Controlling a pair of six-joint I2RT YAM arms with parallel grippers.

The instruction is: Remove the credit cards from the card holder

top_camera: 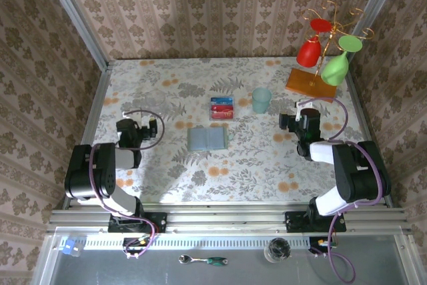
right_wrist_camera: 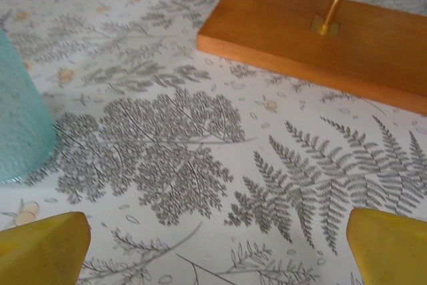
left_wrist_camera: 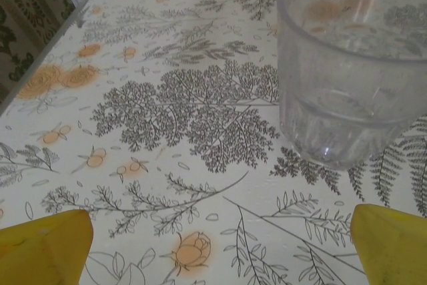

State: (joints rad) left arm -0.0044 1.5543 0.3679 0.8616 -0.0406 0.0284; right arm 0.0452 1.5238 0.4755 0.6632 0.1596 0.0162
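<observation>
Top external: small grey-green soft card holder (top_camera: 208, 139) lies open mid-table; thin red and blue plastic credit cards (top_camera: 222, 108) stacked just beyond it. Left gripper (left_wrist_camera: 220, 248), right gripper (right_wrist_camera: 217, 248): jaws apart, holding nothing. Any leftover card: pin holder, slide flat.

credit cards (top_camera: 222, 108) behind card holder (top_camera: 207, 139) | cup (top_camera: 261, 100) just right, seemingly apart

The bench (top_camera: 267, 158) is white with grey ferns and orange flowers; holder (top_camera: 207, 139) grey-green, cards (top_camera: 222, 108) red and blue, cup (top_camera: 261, 100) pale teal, glasses (top_camera: 307, 52) red and green
</observation>
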